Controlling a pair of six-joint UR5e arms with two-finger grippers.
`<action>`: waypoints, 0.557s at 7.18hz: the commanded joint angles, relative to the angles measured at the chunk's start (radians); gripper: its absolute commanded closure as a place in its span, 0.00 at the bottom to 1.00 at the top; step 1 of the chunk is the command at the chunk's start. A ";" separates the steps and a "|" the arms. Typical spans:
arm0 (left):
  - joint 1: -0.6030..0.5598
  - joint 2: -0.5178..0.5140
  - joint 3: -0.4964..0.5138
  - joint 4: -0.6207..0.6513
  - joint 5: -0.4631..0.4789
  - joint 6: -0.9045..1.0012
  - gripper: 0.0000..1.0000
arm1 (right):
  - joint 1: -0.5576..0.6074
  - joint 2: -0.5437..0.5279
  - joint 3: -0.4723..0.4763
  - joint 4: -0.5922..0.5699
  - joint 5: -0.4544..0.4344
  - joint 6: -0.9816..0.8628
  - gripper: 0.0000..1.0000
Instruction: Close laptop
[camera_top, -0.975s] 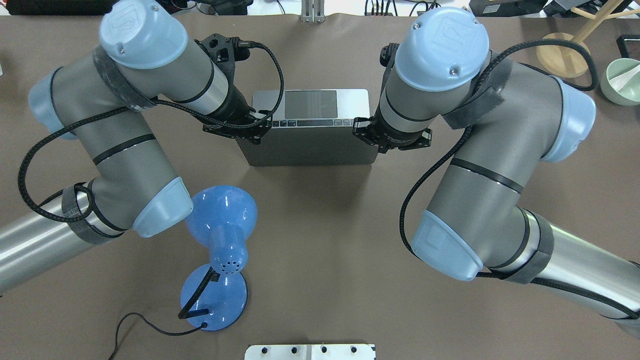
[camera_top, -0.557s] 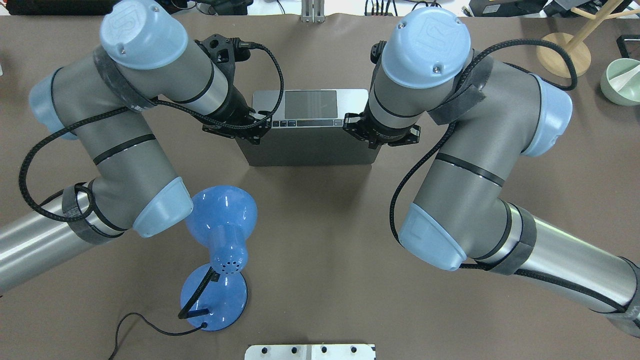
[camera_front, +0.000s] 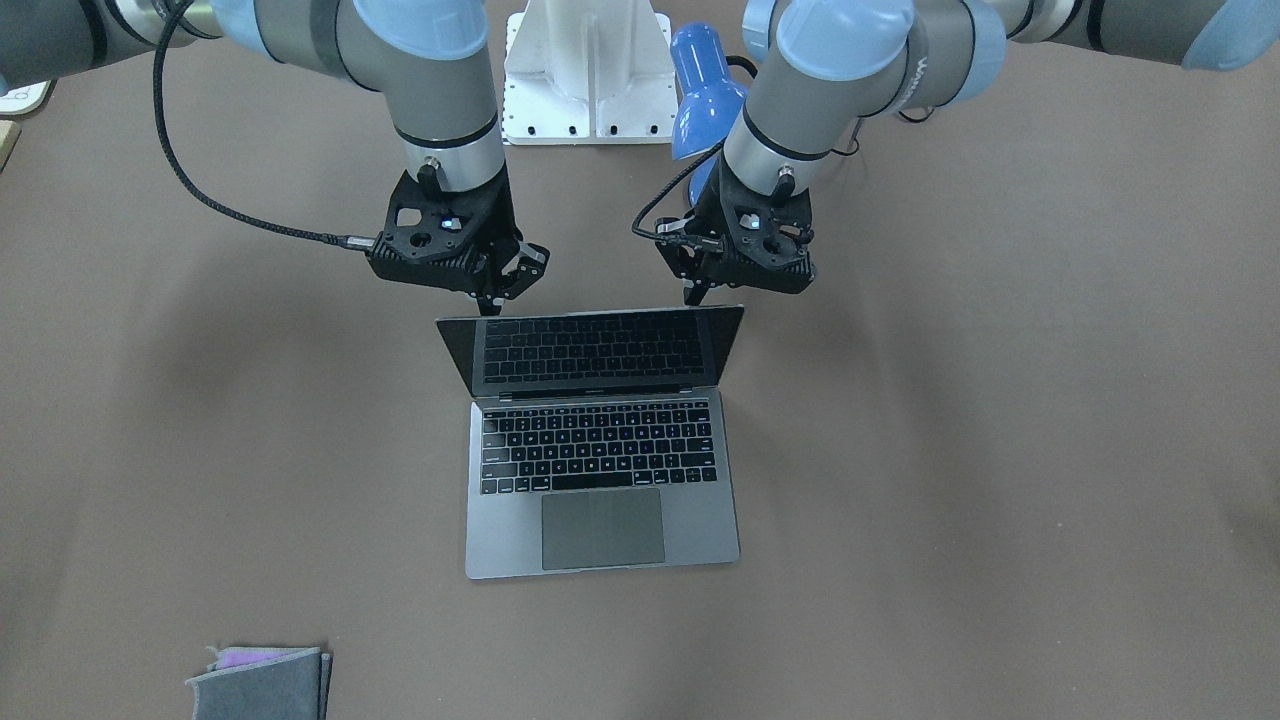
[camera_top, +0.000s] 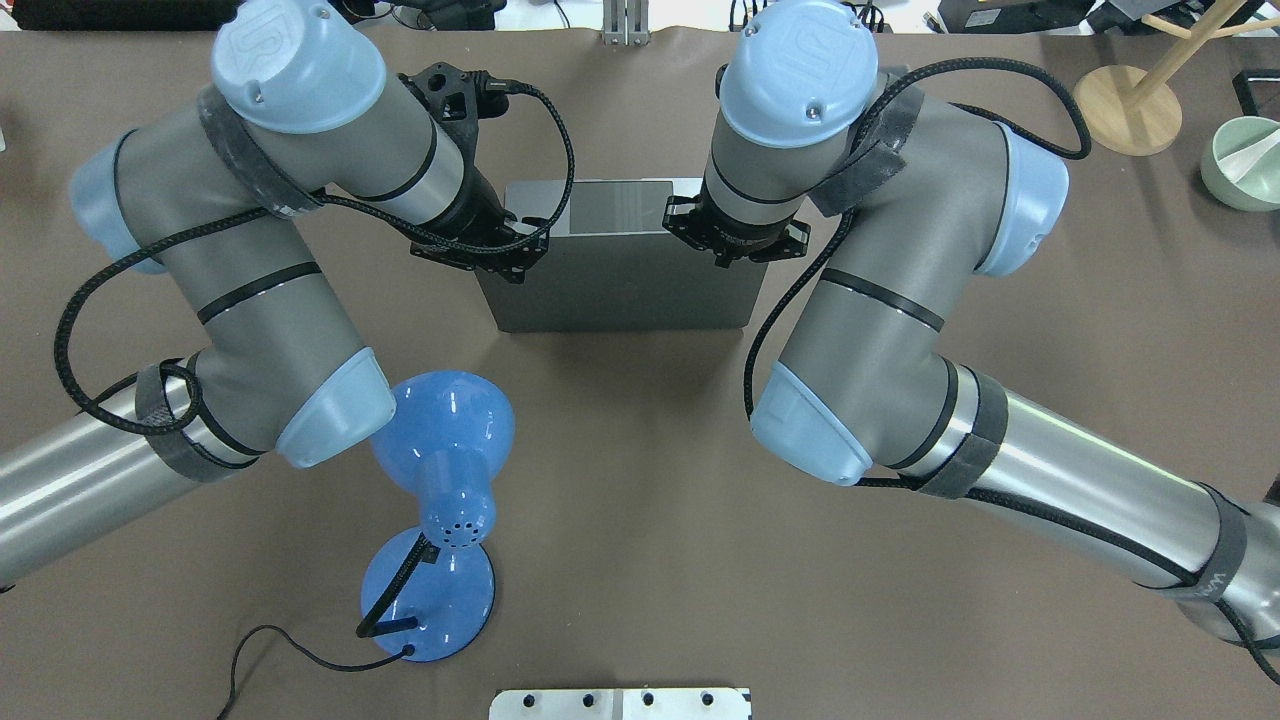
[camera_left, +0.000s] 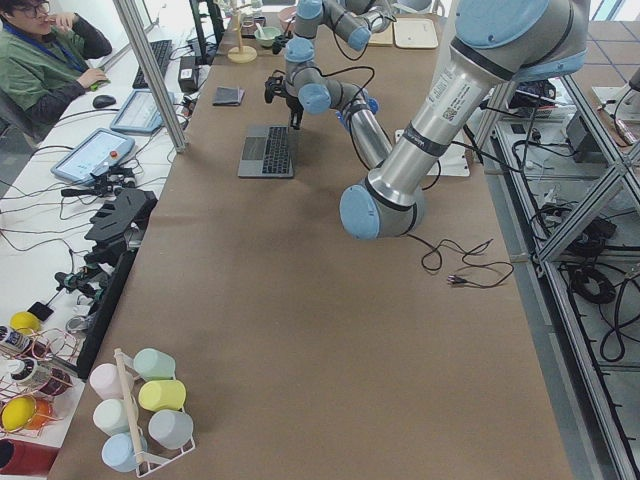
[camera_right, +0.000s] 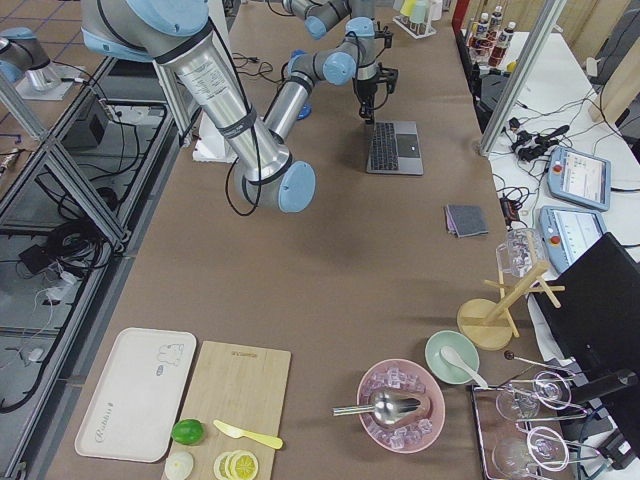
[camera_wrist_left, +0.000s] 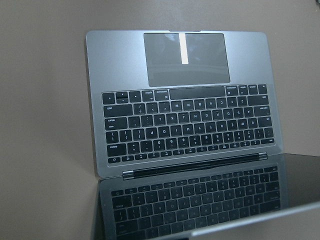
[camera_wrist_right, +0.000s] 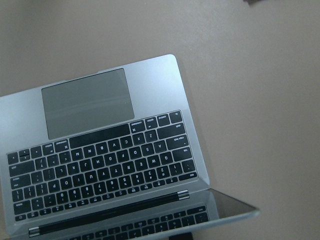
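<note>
The space-grey laptop (camera_front: 600, 500) stands open in the middle of the table, its glossy black screen (camera_front: 595, 350) tipped forward over the black keys. In the overhead view only its grey lid back (camera_top: 620, 290) and the trackpad (camera_top: 620, 205) show. My left gripper (camera_front: 692, 293) sits just behind the lid's top edge near its corner on my left, its fingers drawn to a single tip. My right gripper (camera_front: 492, 302) sits behind the top edge near the other corner, also narrowed to one tip. Both wrist views look down on the keyboard (camera_wrist_left: 187, 122) and screen.
A blue desk lamp (camera_top: 445, 470) with its cord stands behind the laptop on my left side. A white base plate (camera_front: 590, 70) is at my base. A grey pouch (camera_front: 262, 682) lies at the far edge. A mint bowl (camera_top: 1240, 165) and wooden stand (camera_top: 1125, 110) are far right.
My right arm has swung left, its gripper moving inward along the lid's top edge. The lid has tipped further forward, now hiding the keys from overhead. The left arm shifted slightly.
</note>
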 joint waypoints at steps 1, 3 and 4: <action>-0.003 -0.015 0.038 0.000 0.007 0.036 1.00 | 0.029 0.014 -0.060 0.047 0.000 -0.009 1.00; -0.007 -0.082 0.131 -0.009 0.031 0.049 1.00 | 0.052 0.039 -0.138 0.093 0.000 -0.017 1.00; -0.015 -0.093 0.165 -0.015 0.033 0.068 1.00 | 0.058 0.048 -0.172 0.106 0.000 -0.020 1.00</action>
